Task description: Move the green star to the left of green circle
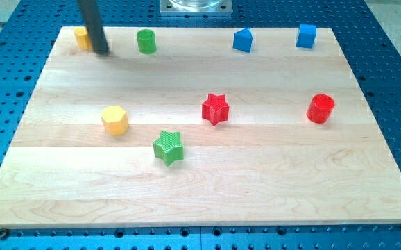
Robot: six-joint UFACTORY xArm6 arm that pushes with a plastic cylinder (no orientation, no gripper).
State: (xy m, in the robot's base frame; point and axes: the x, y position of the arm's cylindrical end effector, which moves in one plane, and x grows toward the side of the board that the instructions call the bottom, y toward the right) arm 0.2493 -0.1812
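So your green star [168, 147] sat low and a bit to the view's left on the tabletop [270, 173], well apart from the green circle [146, 41] up at the view's top. My tip [101, 51] was up there too, between that circle and a yellow block [82, 37] it partly hid. There was no gripper on this rig, just a rod. A yellow hexagon [115, 119] sat near the star, a red star [215, 108] up-right of it.

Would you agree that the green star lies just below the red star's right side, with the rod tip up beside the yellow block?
Not quite: the camera view shows the green star below the red star's left side. My tip is indeed beside the yellow block at the view's top.
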